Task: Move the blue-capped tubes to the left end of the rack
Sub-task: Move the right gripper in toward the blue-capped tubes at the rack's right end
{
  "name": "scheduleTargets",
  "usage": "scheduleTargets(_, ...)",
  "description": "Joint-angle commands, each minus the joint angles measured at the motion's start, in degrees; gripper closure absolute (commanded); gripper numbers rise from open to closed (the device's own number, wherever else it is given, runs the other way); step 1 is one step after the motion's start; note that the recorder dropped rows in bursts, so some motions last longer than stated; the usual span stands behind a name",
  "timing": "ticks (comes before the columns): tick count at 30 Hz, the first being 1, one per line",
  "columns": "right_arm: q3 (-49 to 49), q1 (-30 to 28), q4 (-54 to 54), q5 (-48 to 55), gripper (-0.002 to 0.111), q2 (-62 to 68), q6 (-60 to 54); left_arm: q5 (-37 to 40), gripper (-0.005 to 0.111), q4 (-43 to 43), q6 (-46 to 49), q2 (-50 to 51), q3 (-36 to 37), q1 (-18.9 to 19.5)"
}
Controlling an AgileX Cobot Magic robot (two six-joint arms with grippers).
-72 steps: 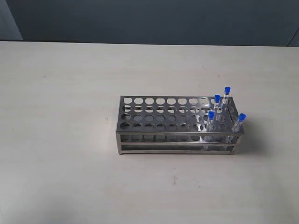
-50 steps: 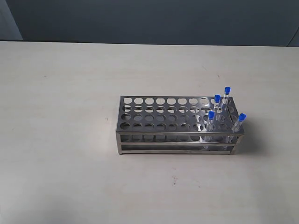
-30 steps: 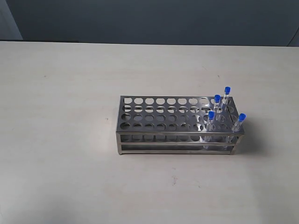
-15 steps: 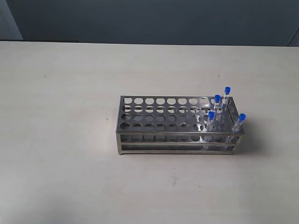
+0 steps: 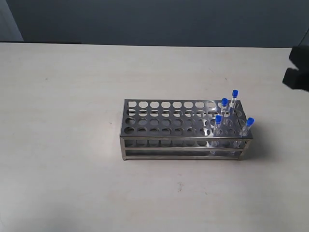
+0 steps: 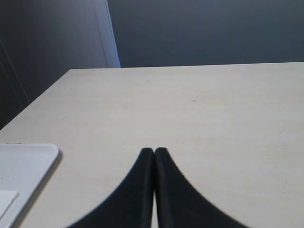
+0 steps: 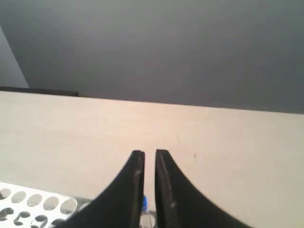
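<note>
- Something dark, a piece of the right arm [image 5: 298,67], has come into the exterior view at the right edge. It was not there a moment ago. Nothing else has moved.
- Exterior view: the counter [image 5: 72,121] is pale and flat, with a few tiny specks on it. Behind it is a dark grey wall [image 5: 159,21].
- The rack [image 5: 169,121] stands on the counter, a bit right of the middle. All four blue-capped tubes [image 5: 224,108] sit in holes at its right end, and they lean a little. The holes at the left end have nothing in them.
- The dark arm piece is up and to the right of the rack, well apart from it.
- Left wrist view: the left gripper [image 6: 154,151] is pressed closed, its two black fingers touching. It holds nothing. The bare counter lies ahead of it, with a white tray [image 6: 23,166] at one corner and the dark wall beyond.
- Right wrist view: the right gripper [image 7: 146,153] is almost closed, with only a thin gap. It holds nothing. One corner of the rack shows beside its fingers, and one blue cap peeks through the gap. I cannot tell how high it is above the rack.
</note>
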Motion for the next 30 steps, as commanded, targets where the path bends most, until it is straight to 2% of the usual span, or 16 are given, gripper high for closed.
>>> scheduleTargets(1, 4.07, 2.11, 1.89, -2.69, 0.094, 0.05, 0.25, -0.11, 0.106, -0.03, -0.27, -0.34, 0.09, 0.13)
scheduleTargets(6, 9.34, 4.14, 2.46, -5.81, 0.095, -1.16, 0.25, -0.11, 0.106, -0.03, -0.27, -0.34, 0.09, 0.13)
scheduleTargets(17, 19.6, 4.29, 4.13, -6.82, 0.095, -4.38, -1.49, -0.11, 0.106, -0.03, -0.27, -0.34, 0.09, 0.13)
scheduleTargets(30, 21.11, 4.29, 3.26, -7.92, 0.095, -4.22, -1.49, -0.11, 0.106, -0.03, -0.27, -0.34, 0.09, 0.13)
